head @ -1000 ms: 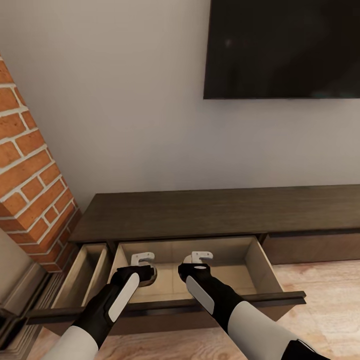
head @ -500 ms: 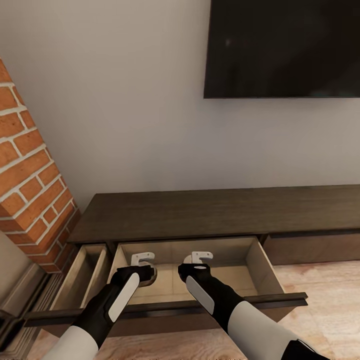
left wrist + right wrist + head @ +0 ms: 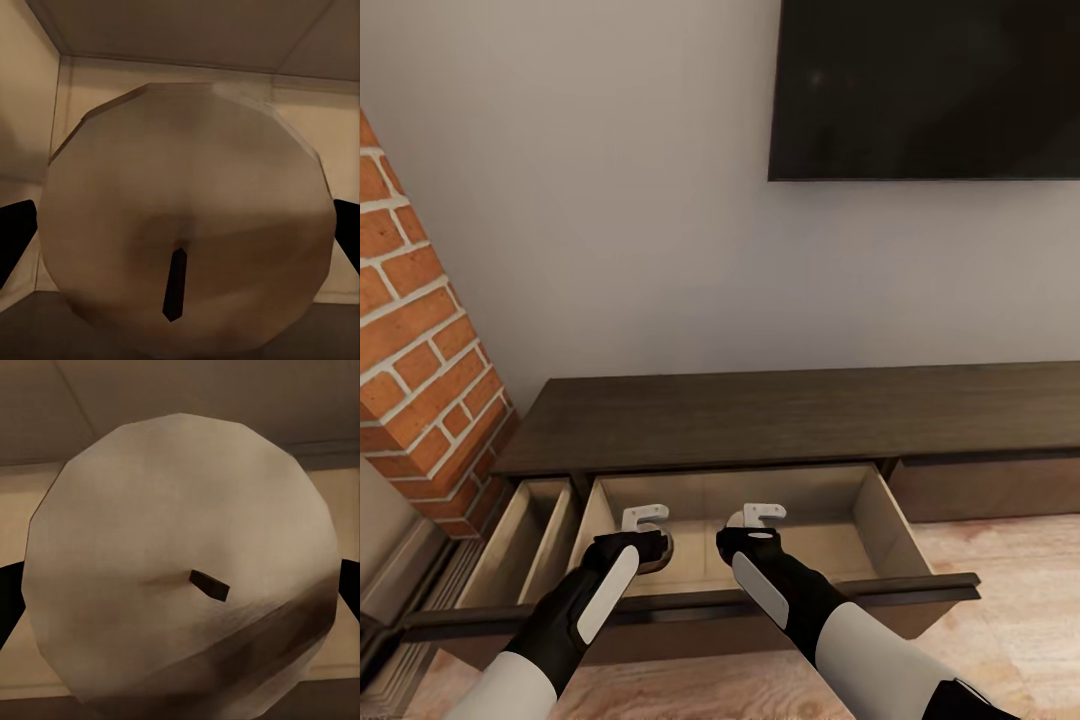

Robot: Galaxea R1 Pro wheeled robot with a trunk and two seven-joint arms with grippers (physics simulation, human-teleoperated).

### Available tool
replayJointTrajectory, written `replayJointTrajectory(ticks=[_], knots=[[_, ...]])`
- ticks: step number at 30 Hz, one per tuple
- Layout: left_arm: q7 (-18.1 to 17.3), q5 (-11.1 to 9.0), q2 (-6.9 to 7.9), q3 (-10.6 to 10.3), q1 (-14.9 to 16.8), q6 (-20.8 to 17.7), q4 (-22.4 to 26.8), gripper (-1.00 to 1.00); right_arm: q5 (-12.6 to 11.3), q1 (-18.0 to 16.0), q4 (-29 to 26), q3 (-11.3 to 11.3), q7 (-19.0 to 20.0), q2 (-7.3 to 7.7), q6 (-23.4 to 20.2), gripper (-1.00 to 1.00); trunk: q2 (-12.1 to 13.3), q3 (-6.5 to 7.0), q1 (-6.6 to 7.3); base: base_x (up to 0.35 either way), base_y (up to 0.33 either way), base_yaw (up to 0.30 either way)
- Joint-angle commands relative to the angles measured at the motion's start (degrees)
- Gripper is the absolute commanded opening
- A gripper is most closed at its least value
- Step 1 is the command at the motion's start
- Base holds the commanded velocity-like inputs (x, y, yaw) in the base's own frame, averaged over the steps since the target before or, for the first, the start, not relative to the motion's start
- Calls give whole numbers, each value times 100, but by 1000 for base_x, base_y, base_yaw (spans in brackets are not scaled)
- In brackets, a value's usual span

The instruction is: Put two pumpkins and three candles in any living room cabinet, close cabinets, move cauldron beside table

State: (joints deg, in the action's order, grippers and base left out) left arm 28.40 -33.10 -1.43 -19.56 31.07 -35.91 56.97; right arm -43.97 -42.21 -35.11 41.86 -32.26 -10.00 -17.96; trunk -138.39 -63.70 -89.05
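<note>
Dark-brown wood: the cabinet (image 3: pixel 790 415) runs along the grey wall, flat top bare, with a black screen (image 3: pixel 925 88) mounted on the wall at 1 o'clock from it and a brick column (image 3: pixel 415 340) at its 9 o'clock end. Two drawers stand pulled out, showing pale interiors: a narrow one (image 3: pixel 520 545) beside the brick and a wide one (image 3: pixel 865 520) at 3 o'clock from it. A closed front sits further along toward 3 o'clock.

Both arms reach into the wide drawer. Left gripper (image 3: pixel 650 535): fingers clamped on either side of a candle (image 3: pixel 187 225), whose tan round face with a dark wick fills the space between the black pads (image 3: pixel 15 232); the drawer's back wall and corner lie behind it. In the head view a sliver of this candle shows at the gripper's 3 o'clock side.

Right gripper (image 3: pixel 755 525): likewise closed around a second candle (image 3: pixel 180 570), its wick end facing the camera, pads just visible at both edges. Pale wood floor (image 3: pixel 1010 570) lies in front of the cabinet.
</note>
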Motion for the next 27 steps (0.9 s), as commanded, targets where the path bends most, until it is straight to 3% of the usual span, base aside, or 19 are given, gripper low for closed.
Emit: replayJointTrajectory(ticks=[1, 6, 17, 27], knots=[[58, -56, 2, -12, 4, -4, 7, -100, -33, -6, -5, 15, 1, 0, -6, -100, -44, -23, -21, 0, 0, 0], [60, -56, 2, -6, 4, -2, 7, -100, -33, -6, -5, 15, 1, 0, -6, -100, -245, -113, -131, 0, 0, 0], [60, -56, 2, -4, 4, -2, 16, -100, -32, -6, -5, 15, 1, 0, -6, -100, -245, -113, -131, 5, 0, 0], [60, -56, 2, -1, 4, -4, 6, -100, -33, -6, -5, 15, 1, 0, -6, -100, -245, -113, -131, 134, 0, 0]])
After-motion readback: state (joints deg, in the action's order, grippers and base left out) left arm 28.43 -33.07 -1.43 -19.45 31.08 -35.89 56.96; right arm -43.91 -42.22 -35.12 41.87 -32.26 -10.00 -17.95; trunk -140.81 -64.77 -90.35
